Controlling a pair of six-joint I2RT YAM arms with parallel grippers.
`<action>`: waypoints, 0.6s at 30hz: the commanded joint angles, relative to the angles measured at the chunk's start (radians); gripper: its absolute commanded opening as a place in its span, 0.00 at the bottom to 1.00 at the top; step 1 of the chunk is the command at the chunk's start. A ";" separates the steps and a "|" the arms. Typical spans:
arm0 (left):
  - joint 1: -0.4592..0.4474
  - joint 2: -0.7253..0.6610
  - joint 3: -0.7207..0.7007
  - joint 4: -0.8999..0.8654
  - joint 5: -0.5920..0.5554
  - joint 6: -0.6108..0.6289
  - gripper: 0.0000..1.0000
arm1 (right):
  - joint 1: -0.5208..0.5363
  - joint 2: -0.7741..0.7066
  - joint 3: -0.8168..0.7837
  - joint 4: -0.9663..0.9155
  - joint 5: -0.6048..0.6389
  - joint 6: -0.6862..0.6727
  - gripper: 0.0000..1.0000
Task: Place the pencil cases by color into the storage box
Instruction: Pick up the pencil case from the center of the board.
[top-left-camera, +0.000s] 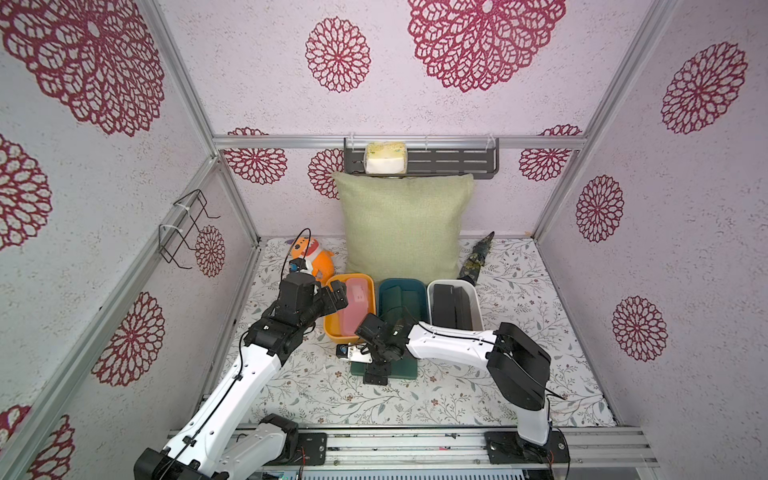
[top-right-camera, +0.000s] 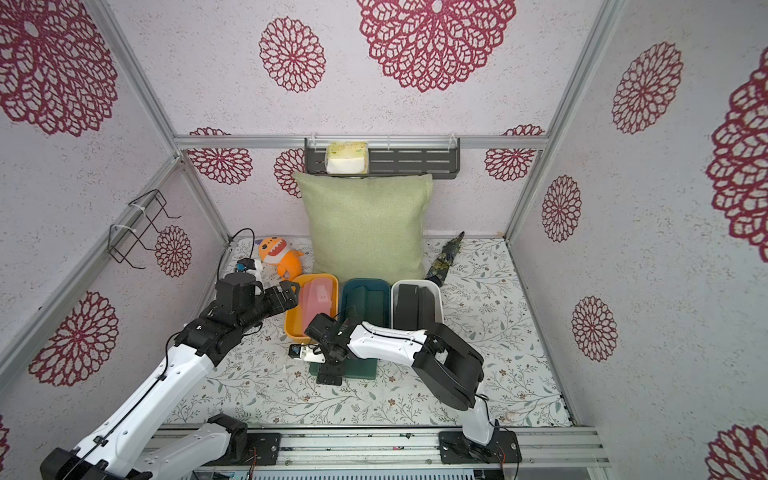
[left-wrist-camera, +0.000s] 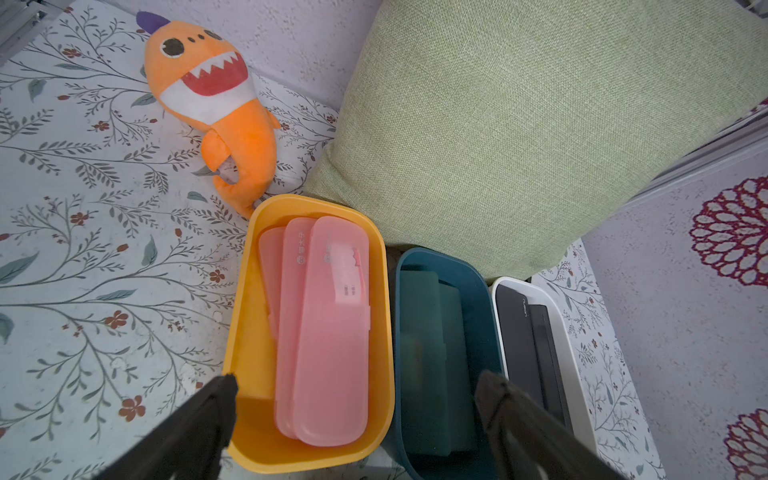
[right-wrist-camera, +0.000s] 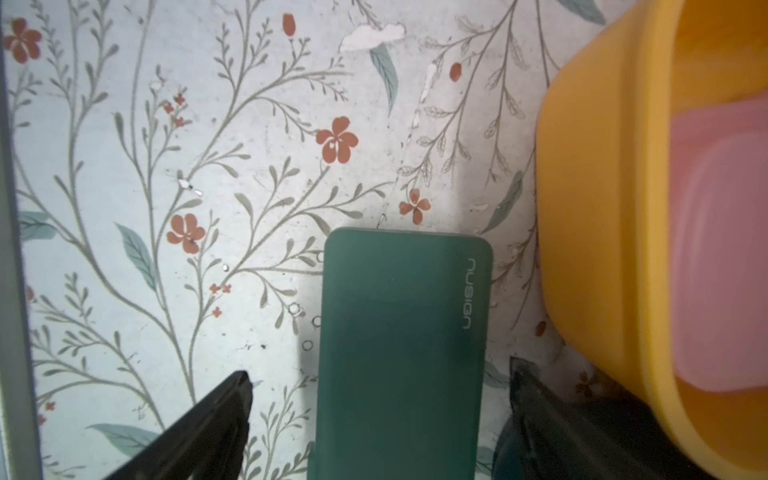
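Note:
The storage box is three tubs side by side. The yellow tub (left-wrist-camera: 384, 316) holds pink pencil cases (left-wrist-camera: 328, 332). Dark green cases (left-wrist-camera: 428, 353) lie in the teal tub (left-wrist-camera: 484, 316), and black cases (left-wrist-camera: 528, 345) in the white tub (left-wrist-camera: 561, 328). My left gripper (left-wrist-camera: 357, 377) hangs open and empty over the yellow tub's near end (top-left-camera: 331, 332). One dark green pencil case (right-wrist-camera: 403, 332) lies flat on the table in front of the tubs (top-left-camera: 405, 368). My right gripper (right-wrist-camera: 380, 370) stands open just above it, one jaw on each side with gaps.
A green pillow (top-left-camera: 403, 224) leans on the back wall behind the tubs. An orange shark plush (top-left-camera: 309, 255) lies at the back left and a folded umbrella (top-left-camera: 478, 257) at the back right. A wall shelf (top-left-camera: 457, 162) and a wire rack (top-left-camera: 183, 228) hang higher up.

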 joint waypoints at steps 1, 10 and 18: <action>0.015 -0.018 -0.010 0.010 0.017 0.021 0.97 | 0.003 0.011 0.029 -0.039 0.011 0.028 0.99; 0.029 -0.027 -0.016 0.006 0.024 0.021 0.97 | 0.001 0.035 0.037 -0.040 0.057 0.029 0.99; 0.035 -0.028 -0.019 0.005 0.027 0.025 0.97 | 0.001 0.058 0.039 -0.044 0.075 0.025 0.99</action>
